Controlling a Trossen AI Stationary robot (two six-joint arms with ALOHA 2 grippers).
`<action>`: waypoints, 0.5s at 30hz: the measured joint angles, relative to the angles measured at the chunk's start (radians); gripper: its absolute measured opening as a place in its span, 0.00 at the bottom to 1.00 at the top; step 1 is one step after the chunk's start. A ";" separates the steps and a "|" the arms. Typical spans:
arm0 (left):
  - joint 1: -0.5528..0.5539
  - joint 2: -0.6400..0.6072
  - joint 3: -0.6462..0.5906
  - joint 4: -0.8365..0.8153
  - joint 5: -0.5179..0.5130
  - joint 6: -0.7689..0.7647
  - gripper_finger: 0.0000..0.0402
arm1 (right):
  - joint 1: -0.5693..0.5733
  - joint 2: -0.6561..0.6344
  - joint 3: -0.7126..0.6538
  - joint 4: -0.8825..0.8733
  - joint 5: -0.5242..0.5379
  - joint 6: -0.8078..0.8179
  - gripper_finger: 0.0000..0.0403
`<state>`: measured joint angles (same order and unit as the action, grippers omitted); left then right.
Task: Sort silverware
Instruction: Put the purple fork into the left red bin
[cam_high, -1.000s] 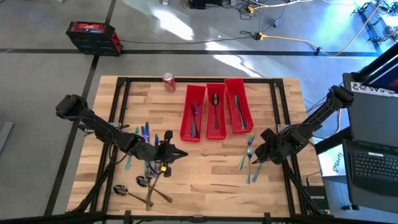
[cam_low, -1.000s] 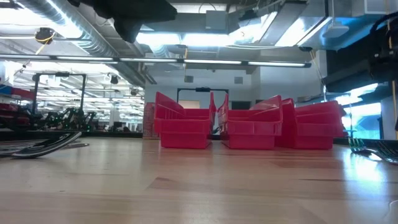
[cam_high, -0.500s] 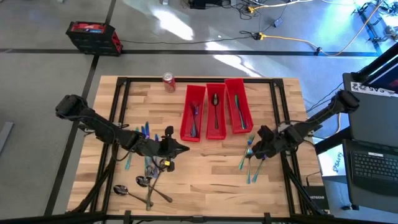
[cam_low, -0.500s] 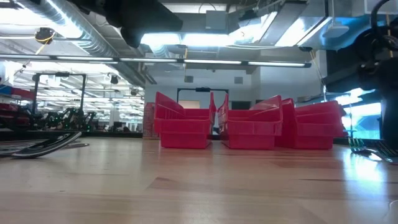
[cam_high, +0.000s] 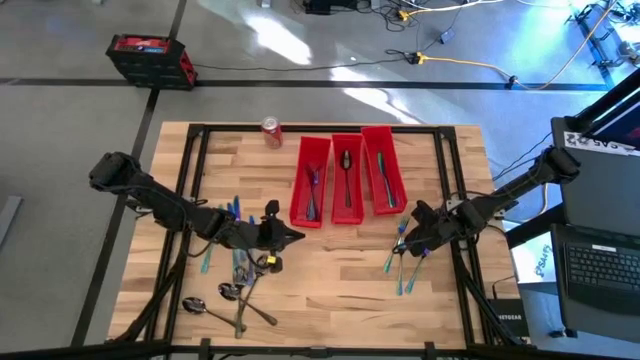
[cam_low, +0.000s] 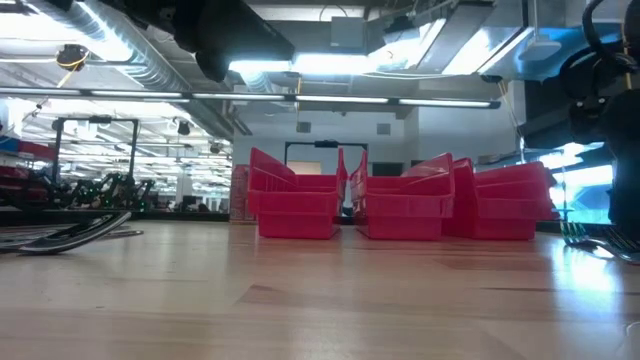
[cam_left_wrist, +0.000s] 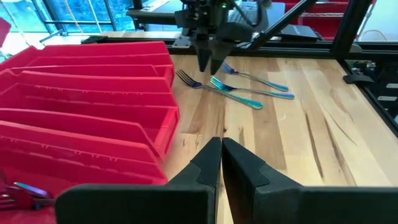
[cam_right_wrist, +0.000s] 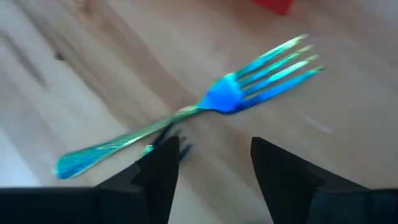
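Spanning the scene, a wooden tabletop (cam_high: 330, 290) carries three red bins (cam_high: 347, 180) at its middle, some silverware already lying inside them. The left gripper (cam_high: 292, 236), fingers pressed together and holding nothing, hovers beside loose spoons and knives (cam_high: 237, 285). The right gripper (cam_high: 404, 240), fingers spread apart, hangs just over a teal fork (cam_right_wrist: 205, 112) lying flat among other forks (cam_high: 398, 255).

Bright overhead light; right wrist view blurred
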<state>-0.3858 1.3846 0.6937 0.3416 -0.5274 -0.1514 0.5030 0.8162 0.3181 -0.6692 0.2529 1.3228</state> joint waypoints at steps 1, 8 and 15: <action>0.004 0.000 0.000 0.000 0.000 -0.003 0.00 | 0.000 0.000 -0.006 0.018 -0.004 -0.002 0.46; 0.009 0.000 0.000 -0.010 0.000 0.001 0.00 | 0.000 0.000 -0.068 0.090 -0.020 0.016 0.45; 0.009 0.000 0.000 -0.026 0.000 -0.001 0.00 | 0.000 -0.001 -0.098 0.173 -0.020 0.035 0.45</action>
<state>-0.3767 1.3846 0.6937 0.3157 -0.5275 -0.1524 0.5034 0.8154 0.2200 -0.4960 0.2329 1.3578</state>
